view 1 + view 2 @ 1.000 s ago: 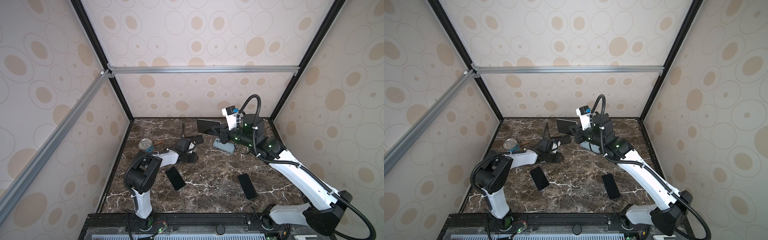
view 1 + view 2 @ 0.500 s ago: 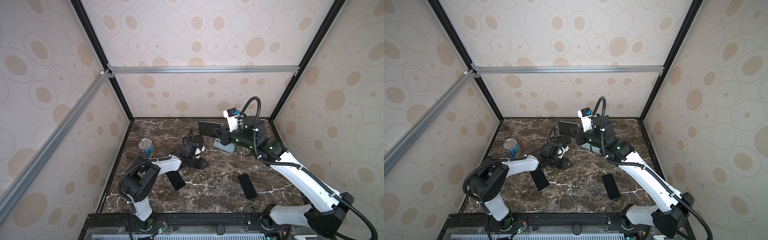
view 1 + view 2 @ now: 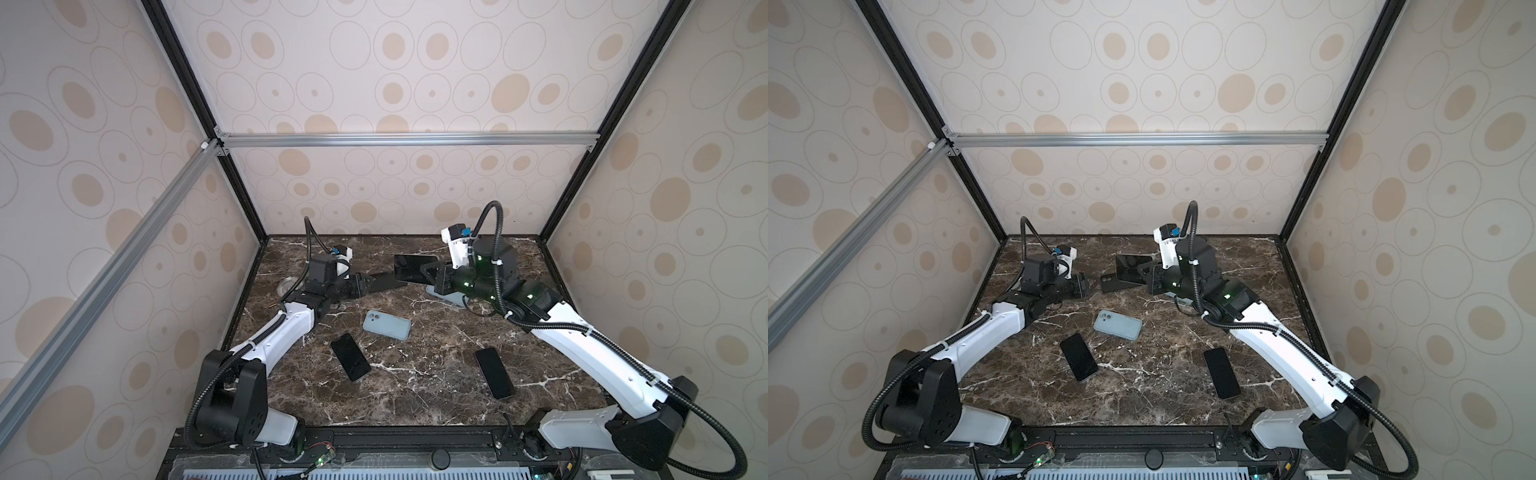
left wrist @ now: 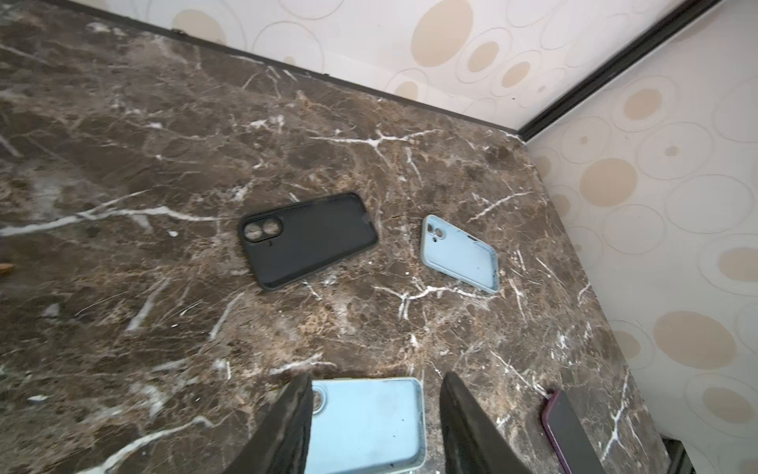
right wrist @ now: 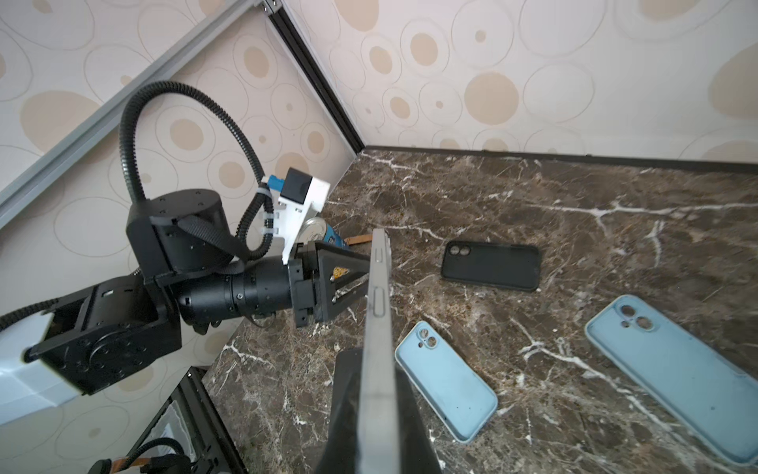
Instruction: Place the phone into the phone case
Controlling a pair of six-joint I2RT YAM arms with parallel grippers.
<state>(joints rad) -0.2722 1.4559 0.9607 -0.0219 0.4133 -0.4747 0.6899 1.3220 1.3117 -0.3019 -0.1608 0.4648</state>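
Observation:
My right gripper [image 5: 378, 371] is shut on a phone [image 5: 379, 312], held on edge above the back of the table [image 3: 415, 268]. In the left wrist view my left gripper [image 4: 373, 410] is open and holds nothing. It hovers over a light blue phone case [image 3: 386, 324] that lies flat mid-table [image 4: 365, 422]. In both top views the left gripper [image 3: 1086, 286] points toward the held phone [image 3: 1133, 268] with a gap between them. A black phone case [image 3: 1121, 284] lies on the table between them [image 5: 490, 266]. A second light blue case [image 5: 445, 379] lies near it [image 4: 461, 254].
Two dark phones [image 3: 350, 356] [image 3: 493, 372] lie face up near the front of the marble table [image 3: 415, 399]. A can [image 5: 313, 230] stands at the back left behind the left arm. Walls close off the back and both sides.
My left gripper has risen from the table and its jaws have widened. The light blue case it covered now lies free. The right gripper with the phone has barely shifted.

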